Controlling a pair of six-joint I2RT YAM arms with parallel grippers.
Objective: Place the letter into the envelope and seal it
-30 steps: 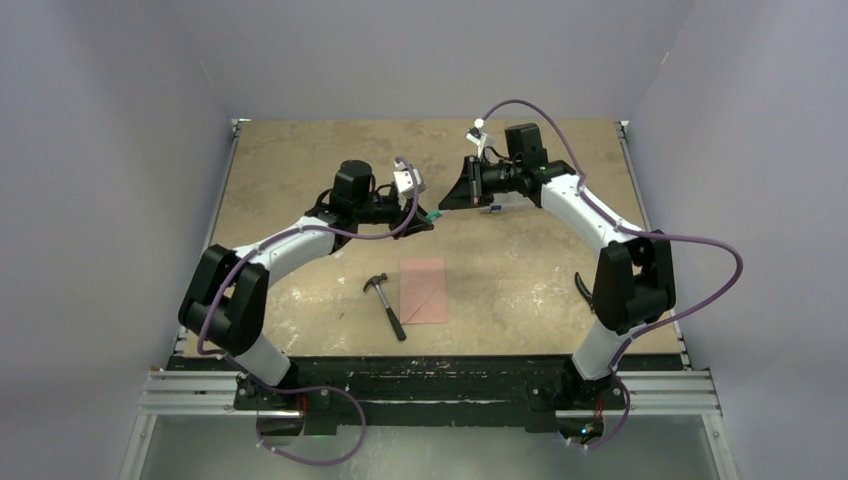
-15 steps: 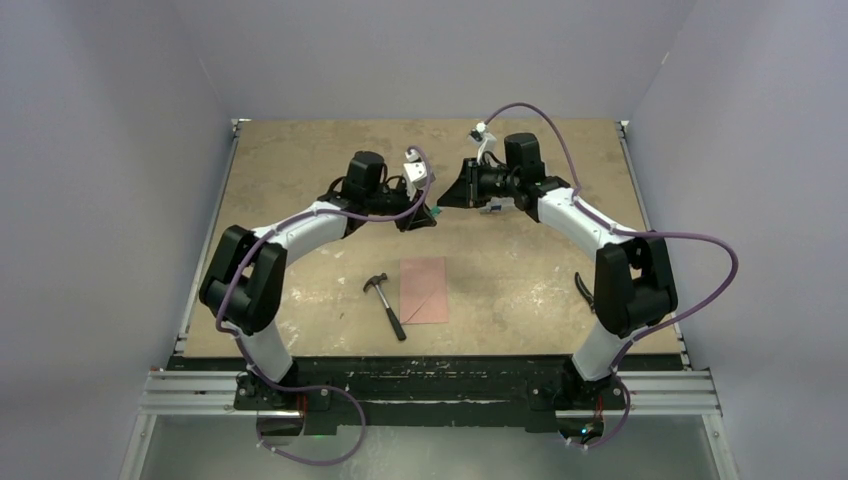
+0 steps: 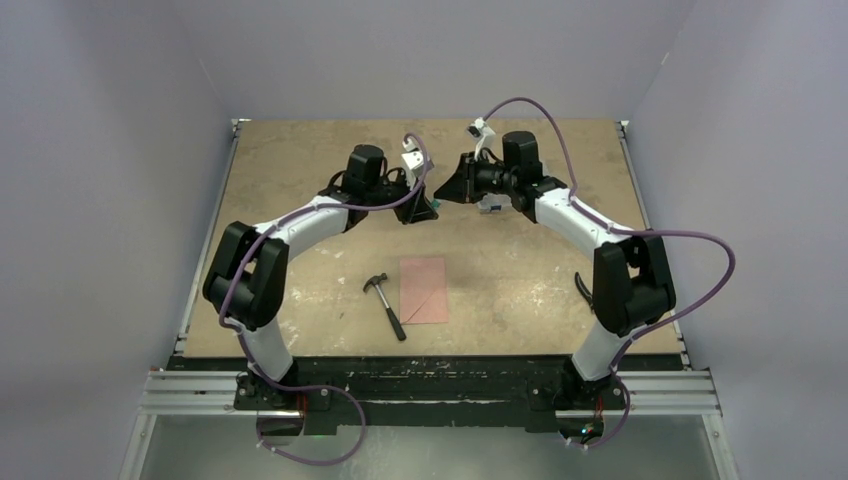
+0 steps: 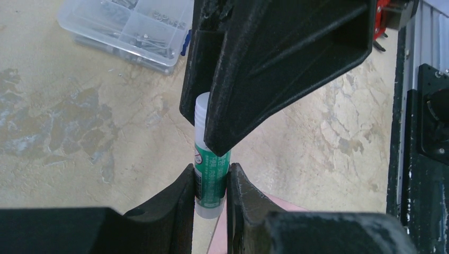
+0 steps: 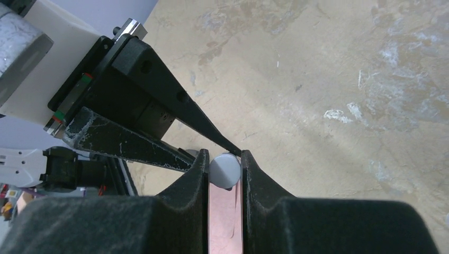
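The pink envelope (image 3: 423, 289) lies flat on the table near the front, with a diagonal flap edge across it. The letter is hidden. Both arms are raised over the back middle of the table, and their grippers meet tip to tip. My left gripper (image 4: 210, 172) is shut on the lower body of a green-labelled glue stick (image 4: 213, 159). My right gripper (image 5: 224, 156) comes from the opposite side. Its jaws press on both sides of the stick's round white cap (image 5: 224, 169). Pink paper (image 5: 224, 222) shows far below between the right fingers.
A hammer (image 3: 386, 305) lies just left of the envelope. A clear plastic box of small parts (image 4: 127, 29) sits on the table beneath the right arm. The tan tabletop (image 3: 300, 170) has grey walls on three sides.
The left gripper has moved slightly toward the back with the glue stick. The right gripper has moved only slightly too, and the two are still tip to tip.
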